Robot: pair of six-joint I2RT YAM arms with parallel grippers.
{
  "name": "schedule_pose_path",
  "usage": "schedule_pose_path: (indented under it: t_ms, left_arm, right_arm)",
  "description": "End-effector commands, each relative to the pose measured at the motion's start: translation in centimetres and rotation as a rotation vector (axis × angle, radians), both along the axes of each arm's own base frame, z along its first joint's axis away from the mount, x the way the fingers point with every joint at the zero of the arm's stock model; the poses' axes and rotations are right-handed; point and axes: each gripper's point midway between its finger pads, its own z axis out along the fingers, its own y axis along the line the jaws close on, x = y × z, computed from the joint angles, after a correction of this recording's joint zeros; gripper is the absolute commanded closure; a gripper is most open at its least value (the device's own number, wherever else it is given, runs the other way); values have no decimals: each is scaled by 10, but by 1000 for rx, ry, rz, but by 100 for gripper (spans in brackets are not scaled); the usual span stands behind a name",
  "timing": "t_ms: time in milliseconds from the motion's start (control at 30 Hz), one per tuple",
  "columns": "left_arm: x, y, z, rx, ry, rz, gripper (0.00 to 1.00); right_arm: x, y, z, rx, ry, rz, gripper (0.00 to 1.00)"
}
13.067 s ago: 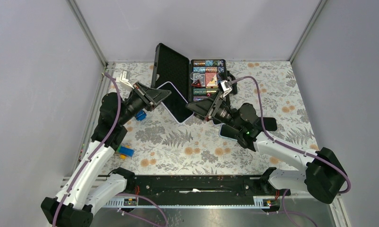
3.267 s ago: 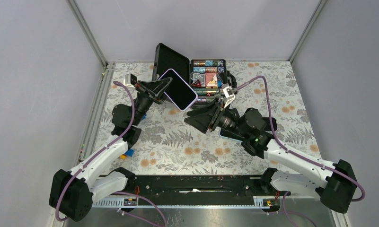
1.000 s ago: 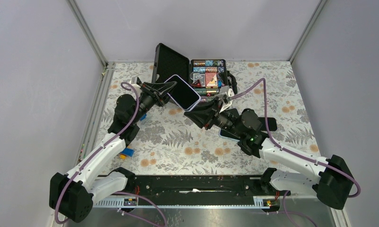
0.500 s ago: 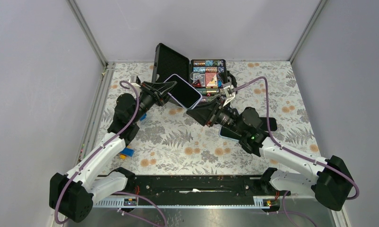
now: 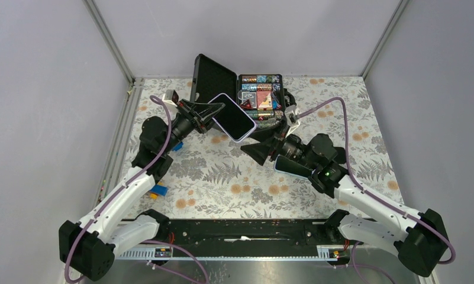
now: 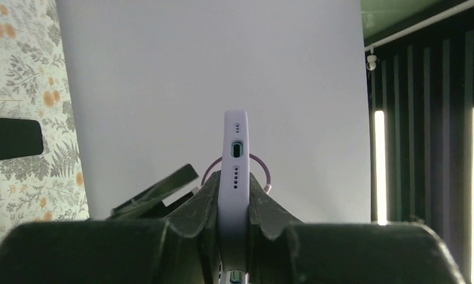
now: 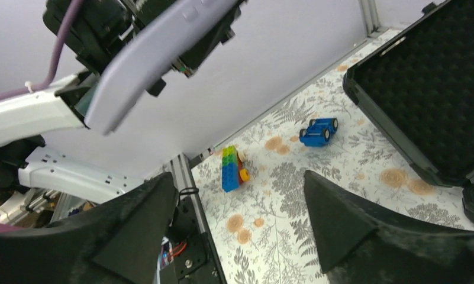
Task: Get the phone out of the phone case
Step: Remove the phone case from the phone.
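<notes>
**Left gripper holds the cased phone; right gripper open beside it**

The left gripper [image 6: 234, 192] is clamped on the phone [image 5: 234, 117], its fingers [image 6: 202, 201] pressed to the two flat faces near one short end. The phone sits in its lilac case [image 6: 235, 148], and the held end with the charging port faces the wrist. It is up off the table, tilted, with its dark screen toward the top camera, just in front of the open black box [image 5: 213, 80].

The right gripper [image 7: 237, 177] has its fingers [image 7: 341, 219] spread wide with nothing between them. In the top view it is just in front of the phone's free end, on the side away from the box. From its own wrist camera the phone hangs up and to the left, apart from both fingers.

The box lies open at the far edge of the floral table [image 5: 370, 118]. Its foam-lined lid is on the left and a tray of colourful pieces [image 5: 260, 97] is on the right. Left of the box and nearer the arms, a blue toy car [image 7: 319, 131] and a brick stack [image 7: 229, 168] lie on the table.
</notes>
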Motion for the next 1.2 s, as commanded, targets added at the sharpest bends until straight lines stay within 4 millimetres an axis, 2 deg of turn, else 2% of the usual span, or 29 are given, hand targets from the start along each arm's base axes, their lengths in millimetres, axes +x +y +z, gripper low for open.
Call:
schedule_pose_path:
  t_ms: [0, 33, 67, 267, 333, 467, 700, 900, 1067, 1167]
  left_arm:
    - [-25, 10, 65, -59, -211, -1, 100]
    - [-24, 10, 65, -51, -222, 4, 100]
    - [-24, 10, 65, -39, -235, 9, 100]
    - [-13, 11, 53, 9, -249, 18, 100]
    - [-11, 11, 53, 9, -256, 13, 100]
    - [-10, 16, 57, 10, -280, 11, 100]
    - [-14, 21, 55, 11, -287, 17, 100]
    - [-15, 21, 54, -10, -286, 6, 100]
    - [-16, 21, 56, -36, -291, -6, 100]
    - [-20, 22, 60, -56, -297, -12, 100]
  right_arm:
    - [-17, -4, 18, -21, -17, 65, 7]
    - [-15, -6, 21, -6, 13, 45, 2]
    - [-14, -9, 25, 20, 48, 23, 0]
    - [-28, -11, 62, 183, 123, 87, 1]
    - [-27, -11, 73, 244, 164, 94, 11]
    - [-11, -14, 89, 379, 268, 45, 30]
    - [19, -14, 89, 423, 383, -70, 46]
    - [22, -12, 94, 474, 408, -50, 61]
    - [24, -16, 91, 527, 464, -50, 68]
    - [22, -21, 92, 594, 507, -35, 79]
